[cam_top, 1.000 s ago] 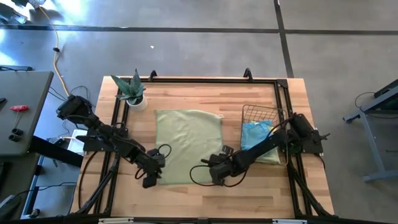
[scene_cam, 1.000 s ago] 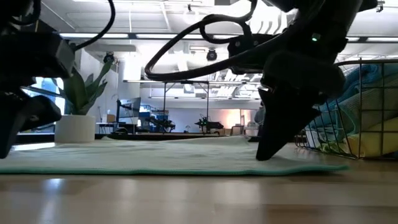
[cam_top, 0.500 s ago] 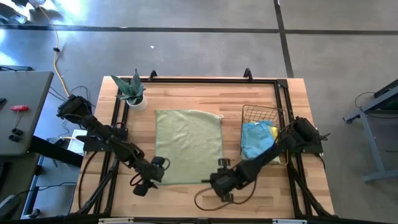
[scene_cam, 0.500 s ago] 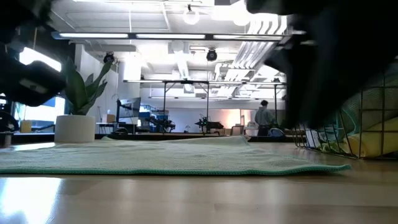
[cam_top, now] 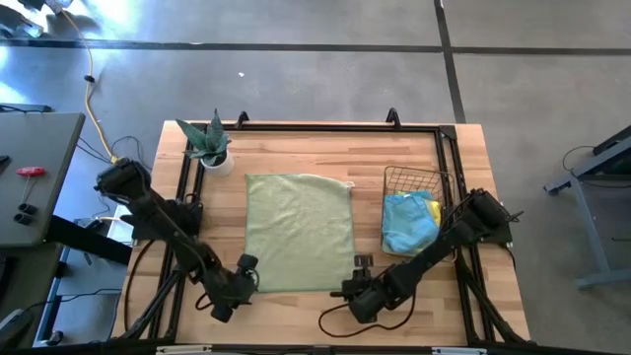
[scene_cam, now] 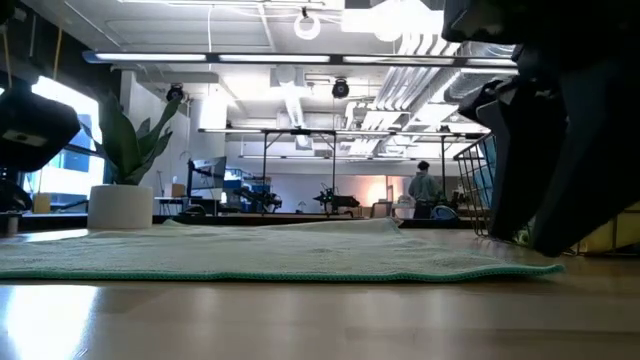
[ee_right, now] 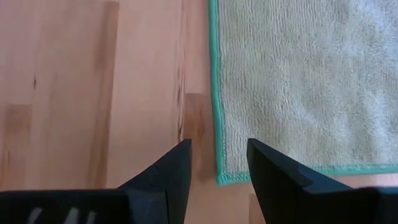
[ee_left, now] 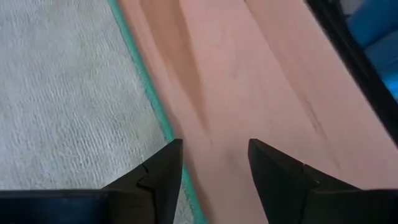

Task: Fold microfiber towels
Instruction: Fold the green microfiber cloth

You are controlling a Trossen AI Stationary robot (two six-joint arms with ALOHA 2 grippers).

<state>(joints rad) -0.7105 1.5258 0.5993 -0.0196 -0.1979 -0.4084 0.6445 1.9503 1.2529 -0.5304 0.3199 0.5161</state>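
the pale green towel (cam_top: 300, 233) lies flat mid-table; over the last second both arms have pulled back off it toward its near corners. the left gripper (cam_top: 237, 284) and right gripper (cam_top: 353, 291) now hover there, fingers parted and empty, probably lining up corner grasps for the first fold

We are reaching both arms to the near corners of the green towel (cam_top: 299, 233): our left pincer (cam_top: 244, 272) is hovering agape at its left corner, our right pincer (cam_top: 358, 273) agape at its right corner.
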